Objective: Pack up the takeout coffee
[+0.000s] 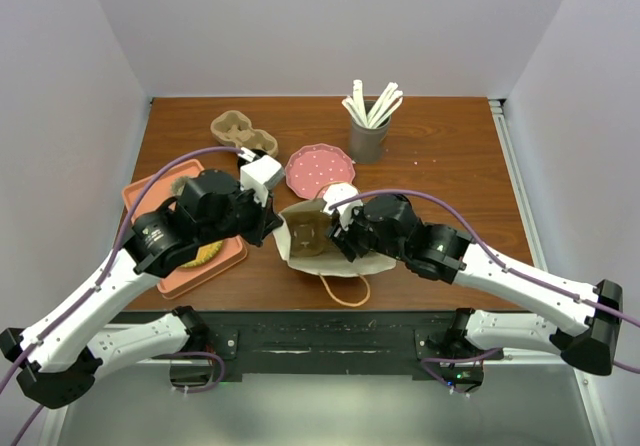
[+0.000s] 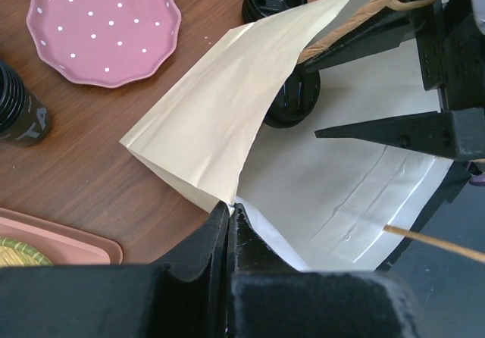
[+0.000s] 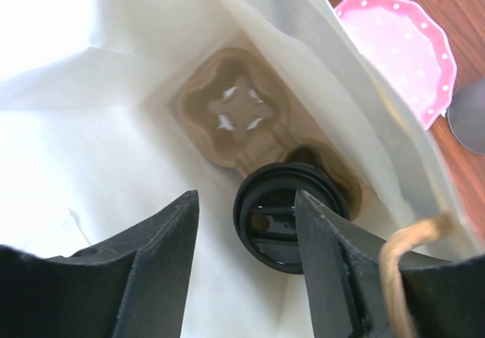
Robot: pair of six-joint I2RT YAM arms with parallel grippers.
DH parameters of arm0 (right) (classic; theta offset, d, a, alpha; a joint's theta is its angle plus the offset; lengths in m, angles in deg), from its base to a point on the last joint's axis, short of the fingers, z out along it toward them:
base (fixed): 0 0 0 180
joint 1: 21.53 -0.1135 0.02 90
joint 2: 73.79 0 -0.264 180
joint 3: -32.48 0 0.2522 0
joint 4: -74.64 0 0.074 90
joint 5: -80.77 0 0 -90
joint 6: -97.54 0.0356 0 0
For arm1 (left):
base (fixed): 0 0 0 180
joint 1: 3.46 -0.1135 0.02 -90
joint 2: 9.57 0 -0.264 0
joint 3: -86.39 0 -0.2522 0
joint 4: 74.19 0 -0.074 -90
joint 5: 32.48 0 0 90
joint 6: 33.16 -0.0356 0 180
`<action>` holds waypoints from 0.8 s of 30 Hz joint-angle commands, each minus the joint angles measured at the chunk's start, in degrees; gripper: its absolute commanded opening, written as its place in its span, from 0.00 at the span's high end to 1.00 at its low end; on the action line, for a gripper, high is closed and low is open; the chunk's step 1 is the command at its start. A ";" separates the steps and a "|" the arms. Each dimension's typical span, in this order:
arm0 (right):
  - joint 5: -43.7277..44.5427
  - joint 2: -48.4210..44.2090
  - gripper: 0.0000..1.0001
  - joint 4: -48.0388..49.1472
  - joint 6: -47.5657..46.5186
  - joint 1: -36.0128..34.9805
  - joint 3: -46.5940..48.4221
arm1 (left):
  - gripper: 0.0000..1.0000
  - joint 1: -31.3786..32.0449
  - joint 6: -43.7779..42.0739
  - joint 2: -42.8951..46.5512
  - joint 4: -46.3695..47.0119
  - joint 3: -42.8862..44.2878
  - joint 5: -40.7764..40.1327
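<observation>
White walls close in a brown table, with the bag lying open near its middle, a pink plate at the bag's 12 o'clock and an orange tray at its 9 o'clock. The step in hand looks like loading the bag. The left gripper is closed on the bag's paper edge and holds the mouth up. The right gripper reaches inside with its jaws about half open, one finger over the lid and the other off to its left, and a gap shows on one side, so it grips nothing. The cup, a dark one with a black lid, sits in one pocket of the carrier on the bag's floor. The carrier's other pocket, at the cup's 11 o'clock, is empty. The cup appears upright and seated. The next move probably calls for closing the right gripper at the cup and then opening it, without catching the wall or the twine handle, while the left keeps the mouth wide.
</observation>
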 commanded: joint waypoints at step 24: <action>-5.14 1.39 0.45 -11.11 -2.20 0.22 5.56 | 0.96 -0.38 5.48 -0.51 1.62 2.79 2.26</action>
